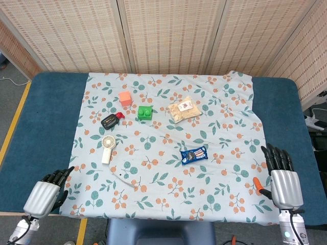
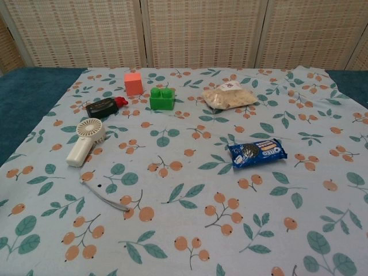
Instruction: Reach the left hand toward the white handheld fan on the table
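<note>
The white handheld fan (image 1: 107, 148) lies on the floral cloth at its left side, round head toward the back, handle toward the front; the chest view shows the fan (image 2: 85, 141) at mid left with its thin strap (image 2: 106, 195) trailing forward. My left hand (image 1: 47, 193) hovers at the near left corner of the table, fingers spread and holding nothing, well short of the fan. My right hand (image 1: 281, 176) is at the near right edge, fingers straight and apart, holding nothing. Neither hand appears in the chest view.
On the cloth lie a black-and-red object (image 1: 111, 120), an orange cube (image 1: 125, 98), a green block (image 1: 145, 113), a snack bag (image 1: 184, 109) and a blue cookie pack (image 1: 194, 154). The thumb of my right hand has an orange tip. Blue table padding (image 1: 46, 122) borders the cloth.
</note>
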Tool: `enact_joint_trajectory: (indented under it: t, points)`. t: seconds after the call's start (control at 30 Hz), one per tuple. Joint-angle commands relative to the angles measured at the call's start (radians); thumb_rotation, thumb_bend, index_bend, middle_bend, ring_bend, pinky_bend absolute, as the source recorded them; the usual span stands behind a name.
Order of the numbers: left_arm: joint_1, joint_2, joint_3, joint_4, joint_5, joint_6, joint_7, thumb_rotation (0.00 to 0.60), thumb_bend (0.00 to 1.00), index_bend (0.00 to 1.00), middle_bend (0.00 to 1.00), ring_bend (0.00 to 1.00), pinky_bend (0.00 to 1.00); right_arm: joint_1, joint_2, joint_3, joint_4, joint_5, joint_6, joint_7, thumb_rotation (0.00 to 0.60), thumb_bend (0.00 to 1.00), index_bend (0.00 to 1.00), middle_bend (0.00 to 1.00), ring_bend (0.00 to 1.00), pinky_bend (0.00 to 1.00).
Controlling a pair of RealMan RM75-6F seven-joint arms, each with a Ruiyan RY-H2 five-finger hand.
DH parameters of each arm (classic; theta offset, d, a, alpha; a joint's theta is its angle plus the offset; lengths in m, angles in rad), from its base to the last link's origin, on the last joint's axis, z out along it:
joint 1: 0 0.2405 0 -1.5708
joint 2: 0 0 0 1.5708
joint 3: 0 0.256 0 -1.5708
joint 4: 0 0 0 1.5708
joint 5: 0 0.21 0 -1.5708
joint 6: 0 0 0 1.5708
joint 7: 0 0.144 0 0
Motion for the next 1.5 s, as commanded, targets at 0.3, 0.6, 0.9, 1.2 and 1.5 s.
enact_joint_trajectory:
  t: [0.3,0.6,0.9,1.2,1.5]
  points:
    - [-0.166,-0.159,-0.064,0.132,-0.126,-0.254,0.048,0.6,0.84,0.0,0.86,0.79,0.91,0.0,-0.024,0.003,0.003,-0.03,0.023,-0.056,0.6,0.19,0.0,0.0,0.0,0.0]
    - [-0.217,-0.214,-0.092,0.212,-0.205,-0.318,0.015,0.6,0.85,0.0,0.92,0.86,0.98,0.007,-0.025,0.006,0.006,0.023,-0.006,-0.053,0.6,0.19,0.0,0.0,0.0,0.0]
    - [-0.256,-0.263,-0.114,0.291,-0.242,-0.33,-0.017,0.6,0.85,0.0,0.92,0.87,0.99,0.012,-0.028,0.011,0.011,0.048,-0.011,-0.06,0.6,0.18,0.0,0.0,0.0,0.0]
    - [-0.28,-0.296,-0.11,0.323,-0.25,-0.328,-0.006,0.6,0.89,0.0,0.92,0.87,0.99,0.015,-0.029,0.009,0.01,0.063,-0.016,-0.06,0.6,0.18,0.0,0.0,0.0,0.0]
    - [-0.31,-0.328,-0.106,0.346,-0.255,-0.337,0.009,0.6,0.92,0.0,0.93,0.87,0.99,0.013,-0.026,0.007,0.008,0.074,-0.011,-0.064,0.6,0.19,0.0,0.0,0.0,0.0]
